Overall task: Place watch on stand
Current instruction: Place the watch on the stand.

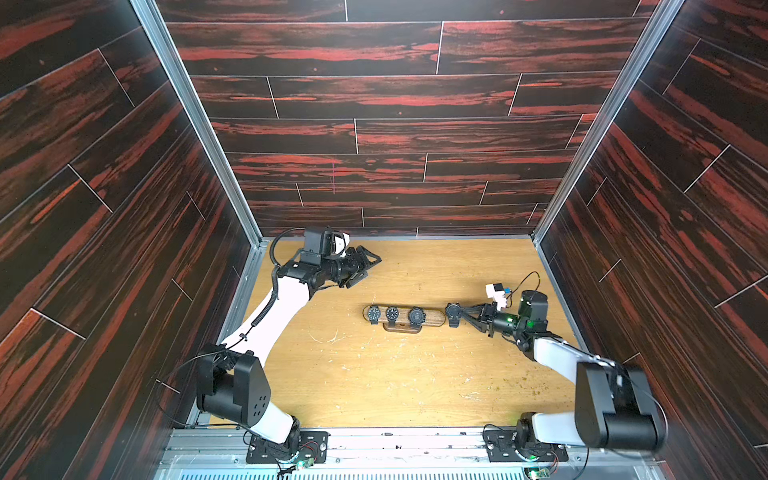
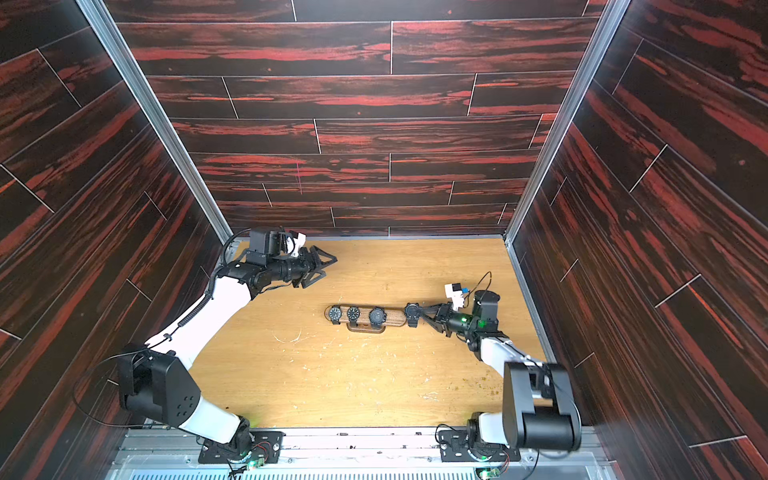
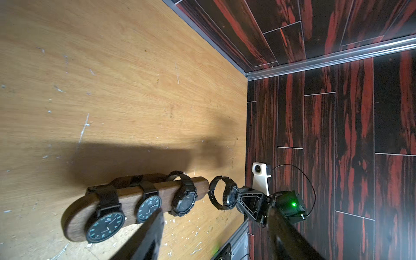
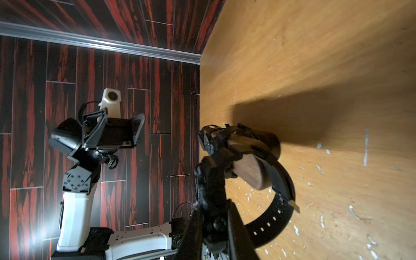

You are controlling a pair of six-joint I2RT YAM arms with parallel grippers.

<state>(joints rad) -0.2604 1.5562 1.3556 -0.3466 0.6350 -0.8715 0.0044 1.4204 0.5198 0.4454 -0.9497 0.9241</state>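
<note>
The right tool [image 1: 464, 312] is clamped on a black watch [image 1: 453, 314], holding it just off the free end of the wooden stand [image 1: 432, 318] that already carries three watches [image 1: 392, 314] on the desk [image 1: 415, 374], while the left tool [image 1: 372, 264] hangs apart, well away.

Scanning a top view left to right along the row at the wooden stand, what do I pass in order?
Open left gripper up and off to the side → first black watch on the long dark-brown wooden stand → second strapped watch → third, chunkier watch → stand's bare end → fourth black watch held off the end → right gripper.
</note>
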